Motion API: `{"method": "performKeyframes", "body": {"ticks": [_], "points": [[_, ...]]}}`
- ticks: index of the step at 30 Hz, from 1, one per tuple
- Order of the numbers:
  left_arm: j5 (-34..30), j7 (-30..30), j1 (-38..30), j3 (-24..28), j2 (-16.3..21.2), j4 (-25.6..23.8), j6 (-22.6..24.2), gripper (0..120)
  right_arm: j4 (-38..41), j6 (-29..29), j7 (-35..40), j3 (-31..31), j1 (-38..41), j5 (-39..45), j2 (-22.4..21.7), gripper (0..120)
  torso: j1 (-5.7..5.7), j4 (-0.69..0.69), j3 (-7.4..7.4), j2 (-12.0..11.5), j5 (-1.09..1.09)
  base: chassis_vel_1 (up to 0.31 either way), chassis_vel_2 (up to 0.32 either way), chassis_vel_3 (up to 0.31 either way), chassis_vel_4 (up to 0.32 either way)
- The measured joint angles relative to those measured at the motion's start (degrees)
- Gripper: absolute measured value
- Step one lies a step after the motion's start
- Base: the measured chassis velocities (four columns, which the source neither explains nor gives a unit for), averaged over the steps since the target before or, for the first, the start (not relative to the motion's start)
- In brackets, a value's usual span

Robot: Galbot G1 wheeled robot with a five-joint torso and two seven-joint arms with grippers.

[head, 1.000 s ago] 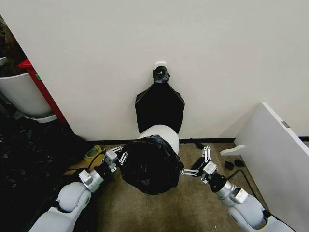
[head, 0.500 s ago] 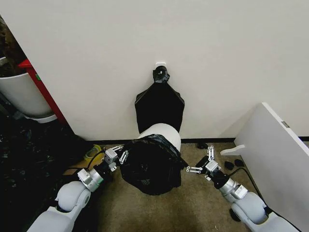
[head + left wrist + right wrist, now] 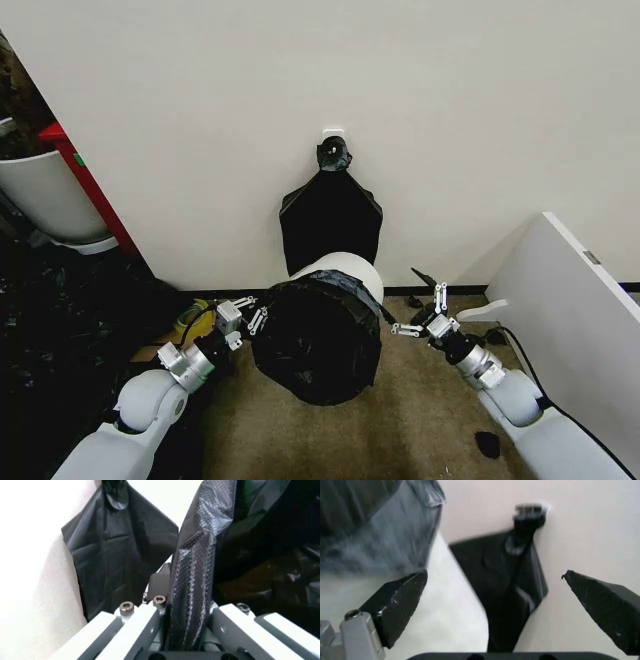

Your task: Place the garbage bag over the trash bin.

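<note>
1. The left gripper [image 3: 243,314] sits against the left flank of the garbage bag [image 3: 318,340]. In the left wrist view its two pale fingers [image 3: 131,624] stand close together with a strip of dimpled black film [image 3: 192,592] running up between them, so it has hold of the bag's edge. Where the film goes past the finger roots is cut off at the frame's edge.
2. Just right of that gripper, the garbage bag drapes over the trash bin [image 3: 345,271]. Most of the bin is hidden under the plastic; a white crescent of its wall shows on the side away from the robot, toward the wall. The bin's base and rolled rim cannot be made out.
3. The covered bin reads as tilted: its long axis runs from the bulging black end nearest the robot up to the white end by the wall. Which end is the mouth is hard to tell under the film.
4. Beyond the bin, a flat black sheet with a knotted neck [image 3: 331,222] hangs on the wall from a small white hook [image 3: 333,132].
5. The right gripper [image 3: 425,307] hovers just right of the bag, its fingers [image 3: 400,603] spread wide, nothing between them, and apart from the plastic.
</note>
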Motion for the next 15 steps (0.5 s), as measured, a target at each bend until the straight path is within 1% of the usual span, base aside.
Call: {"method": "performKeyframes", "body": {"ticks": [6,7,9,10,12,15], "points": [[-0.79,-1.11,-0.21,0.03,-0.74,0.69,2.0,1,2.45,0.25,3.34,1.78,-1.84,0.63,-0.29,100,0.0,0.01,0.0,0.0,0.0,0.0,0.0,0.0,0.0],[-0.87,-1.28,-0.23,0.04,-0.87,0.79,2.28,1,3.51,0.07,4.1,1.82,-2.79,2.14,-0.53,100,0.0,0.0,0.0,0.0,0.0,0.0,0.0,0.0,0.0],[-0.8,-1.34,-0.18,0.08,-1.0,0.88,2.48,1,6.29,-0.62,2.99,1.15,-4.64,7.92,-1.1,100,0.0,0.0,0.0,0.0,0.0,0.0,0.0,0.0,0.0],[-0.8,-1.34,-0.18,0.08,-1.0,0.88,2.48,1,6.29,-0.62,2.99,1.15,-4.64,7.92,-1.1,100,0.0,0.0,0.0,0.0,0.0,0.0,0.0,0.0,0.0],[-0.51,-1.33,-0.09,0.12,-1.04,0.89,2.49,1,8.28,-1.21,0.53,0.44,-5.44,12.06,-1.37,100,0.0,0.0,0.0,0.0,0.01,0.0,0.0,0.0,0.0],[-0.3,-1.33,0.11,0.13,-1.07,0.73,2.49,1,9.1,-1.95,-1.73,0.0,-5.2,14.0,-1.42,100,0.0,0.01,0.0,0.0,0.0,0.0,0.0,0.0,0.0]]}}
